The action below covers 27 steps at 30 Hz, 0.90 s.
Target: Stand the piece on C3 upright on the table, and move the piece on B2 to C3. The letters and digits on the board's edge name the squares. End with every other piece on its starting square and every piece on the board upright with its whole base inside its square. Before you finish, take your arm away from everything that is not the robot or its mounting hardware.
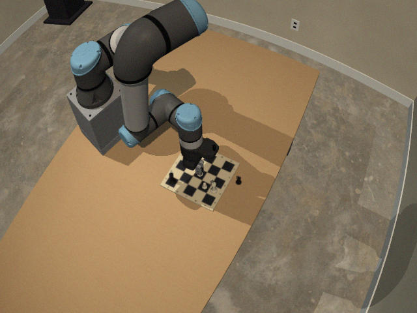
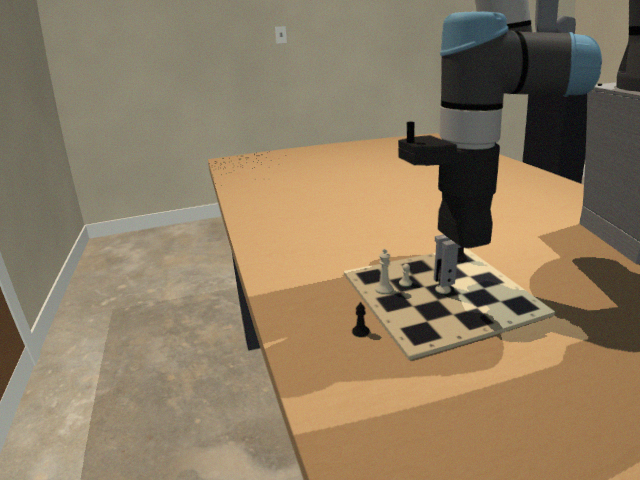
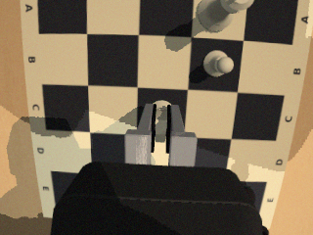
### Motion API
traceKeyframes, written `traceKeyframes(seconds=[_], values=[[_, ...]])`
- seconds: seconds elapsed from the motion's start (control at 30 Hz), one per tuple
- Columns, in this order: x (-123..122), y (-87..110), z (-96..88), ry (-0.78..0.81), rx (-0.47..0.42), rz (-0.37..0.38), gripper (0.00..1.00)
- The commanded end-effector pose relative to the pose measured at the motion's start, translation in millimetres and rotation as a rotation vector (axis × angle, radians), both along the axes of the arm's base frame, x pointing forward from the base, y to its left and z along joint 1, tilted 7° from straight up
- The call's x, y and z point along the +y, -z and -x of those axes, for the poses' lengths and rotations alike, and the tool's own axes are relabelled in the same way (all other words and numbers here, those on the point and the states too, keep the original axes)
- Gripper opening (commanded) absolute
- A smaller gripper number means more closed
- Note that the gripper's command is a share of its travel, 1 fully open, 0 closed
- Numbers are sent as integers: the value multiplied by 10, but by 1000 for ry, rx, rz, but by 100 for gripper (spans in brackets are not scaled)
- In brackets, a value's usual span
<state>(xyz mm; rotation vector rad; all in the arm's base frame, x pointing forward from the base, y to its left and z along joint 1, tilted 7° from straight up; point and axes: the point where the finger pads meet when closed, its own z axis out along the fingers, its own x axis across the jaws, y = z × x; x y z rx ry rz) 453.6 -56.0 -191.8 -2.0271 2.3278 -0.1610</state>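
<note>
The chessboard (image 1: 201, 180) lies on the tan table. My gripper (image 3: 160, 118) points straight down over the dark square in row C, middle column, and is shut on a white piece (image 3: 160, 105). That piece is upright (image 2: 443, 286) with its base at board level; I cannot tell if it touches the square. A black piece (image 2: 360, 321) stands upright on the table beside the board, also shown in the top view (image 1: 238, 180). The fingers hide most of the held piece.
A white king (image 2: 384, 272) and a white pawn (image 2: 406, 275) (image 3: 218, 64) stand on squares just beyond the gripper, in rows A and B. A black piece (image 1: 171, 178) stands on the board's left corner. The robot base block (image 1: 96, 124) stands behind the board.
</note>
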Motion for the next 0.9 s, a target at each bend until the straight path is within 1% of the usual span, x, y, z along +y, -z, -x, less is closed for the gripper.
traceKeyframes(seconds=[0.0,0.77,0.8,0.87], values=[[-8,-3,-16,0,-3,0,0],[-8,-3,-16,0,-3,0,0],[-8,-3,-16,0,-3,0,15],[-8,-3,-16,0,-3,0,15]])
